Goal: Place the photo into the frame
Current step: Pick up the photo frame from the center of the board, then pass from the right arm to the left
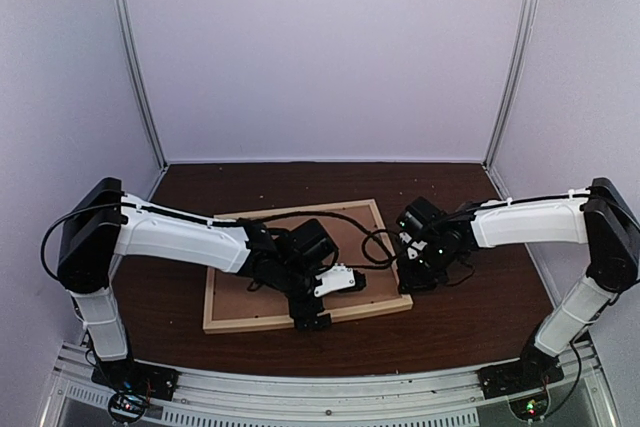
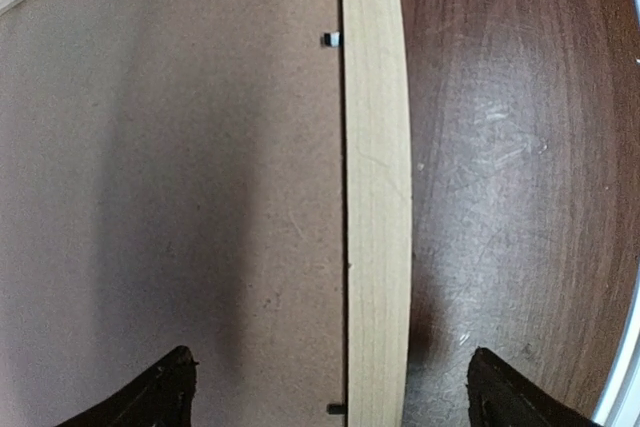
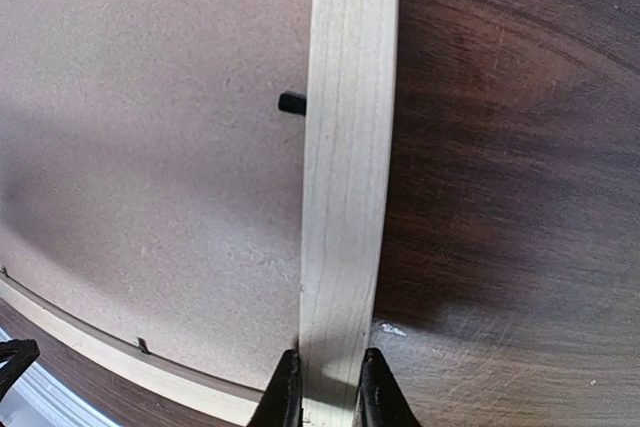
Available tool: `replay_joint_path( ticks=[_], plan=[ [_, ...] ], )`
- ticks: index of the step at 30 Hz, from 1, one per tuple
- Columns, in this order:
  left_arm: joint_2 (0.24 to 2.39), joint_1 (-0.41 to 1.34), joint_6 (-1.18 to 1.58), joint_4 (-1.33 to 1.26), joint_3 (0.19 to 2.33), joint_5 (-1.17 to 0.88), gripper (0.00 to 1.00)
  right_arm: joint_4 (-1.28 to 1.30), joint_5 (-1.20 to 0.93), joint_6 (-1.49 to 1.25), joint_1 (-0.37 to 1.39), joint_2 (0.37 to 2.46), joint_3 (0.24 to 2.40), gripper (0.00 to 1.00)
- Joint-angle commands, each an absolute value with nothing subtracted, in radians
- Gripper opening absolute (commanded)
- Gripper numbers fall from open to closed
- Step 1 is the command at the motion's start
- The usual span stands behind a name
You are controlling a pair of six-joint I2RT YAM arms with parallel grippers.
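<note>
The frame (image 1: 300, 211) of pale wood lies flat on the dark table with the brown backing board (image 1: 240, 292) set in it. The photo is not in view. My left gripper (image 1: 312, 319) is over the frame's near strip. In the left wrist view it (image 2: 335, 397) is wide open, its fingertips (image 2: 165, 392) straddling the strip (image 2: 376, 197), one over the board (image 2: 170, 197) and one over the table. My right gripper (image 1: 418, 282) is at the frame's right strip. In the right wrist view it (image 3: 328, 397) is shut on that strip (image 3: 345, 177), near a corner.
Small black retaining tabs (image 3: 292, 103) sit along the frame's inner edge, also seen in the left wrist view (image 2: 332, 40). The dark wooden table (image 1: 480, 287) is walled by white panels at the back and sides. A metal rail (image 1: 330, 387) runs along the near edge.
</note>
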State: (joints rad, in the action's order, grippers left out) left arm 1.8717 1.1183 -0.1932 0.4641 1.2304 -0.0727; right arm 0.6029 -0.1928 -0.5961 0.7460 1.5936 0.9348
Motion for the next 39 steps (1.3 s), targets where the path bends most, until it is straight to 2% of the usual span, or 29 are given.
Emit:
replay_joint_path(
  ticks=[1,16,32,39],
  plan=[
    [1.825,1.124,-0.243,0.423,1.230,-0.062,0.97,0.655,-0.186,-0.582,0.744,1.543,0.999,0.00],
    [1.681,1.235,-0.363,0.289,1.041,0.263,0.98,0.738,-0.321,-0.574,0.692,1.534,1.105,0.00],
    [1.778,1.293,-0.529,0.055,0.979,0.608,0.97,0.799,-0.422,-0.560,0.676,1.581,1.167,0.00],
    [1.813,1.292,-0.536,0.054,0.984,0.649,0.90,0.799,-0.424,-0.558,0.676,1.592,1.167,0.00]
  ],
)
